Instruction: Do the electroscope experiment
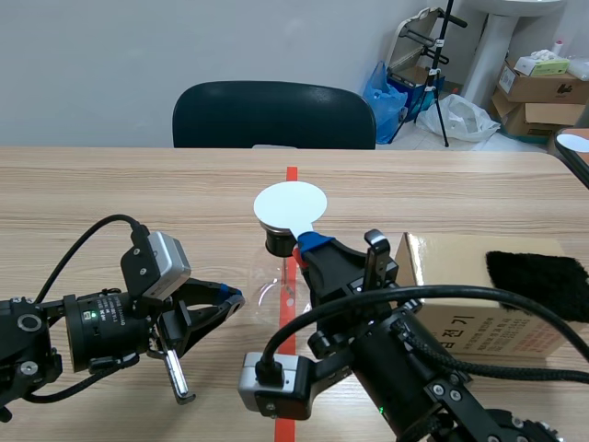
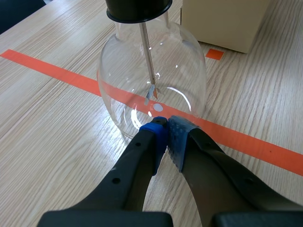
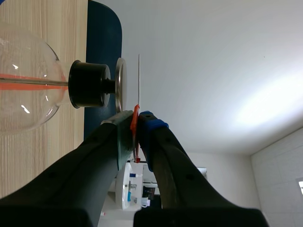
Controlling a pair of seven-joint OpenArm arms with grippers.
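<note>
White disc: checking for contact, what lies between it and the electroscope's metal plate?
Nothing: a bare gap separates the white disc from the metal plate, shown in the right wrist view.

One glass electroscope (image 1: 276,272) stands on the desk (image 1: 138,193). One white disc (image 1: 291,204) lies over the electroscope's top. To the right of the electroscope is one cardboard box (image 1: 479,308), and one black cloth (image 1: 538,281) lies on it. Two end effectors flank the electroscope: the left end effector (image 1: 232,297) and the right end effector (image 1: 308,244). Beyond the electroscope, past the desk, are one dark chair (image 1: 273,115) and two stacked cartons (image 1: 538,87).
</note>
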